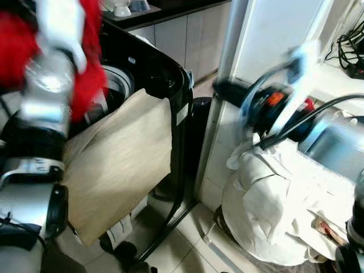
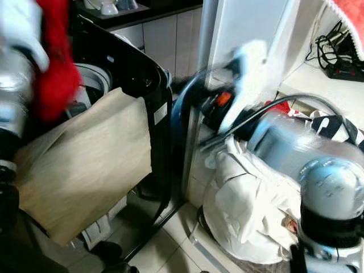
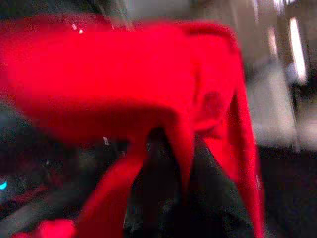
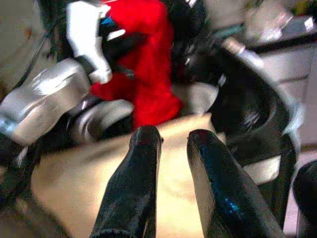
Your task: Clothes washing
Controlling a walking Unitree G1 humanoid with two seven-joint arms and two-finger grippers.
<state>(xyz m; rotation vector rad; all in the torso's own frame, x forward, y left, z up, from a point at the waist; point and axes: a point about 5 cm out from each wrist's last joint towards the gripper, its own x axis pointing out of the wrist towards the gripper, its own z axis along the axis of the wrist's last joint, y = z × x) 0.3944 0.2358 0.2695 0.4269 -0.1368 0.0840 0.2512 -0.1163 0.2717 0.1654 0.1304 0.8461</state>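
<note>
While blurred, left gripper (image 4: 116, 47) seemingly clamps bunched red garment (image 4: 148, 74); right gripper (image 4: 173, 148) slightly parted, empty.

Pale glossy tiles (image 1: 187, 250) cover the floor under me. Ahead I see grey cabinet doors (image 1: 182, 34) below a dark countertop (image 1: 165, 12) holding white cups (image 1: 121, 8). A white panel with a metal edge (image 1: 267, 34) rises beside me. To my right, black cables (image 1: 351, 51) lie on a white shelf (image 1: 335, 82).
</note>
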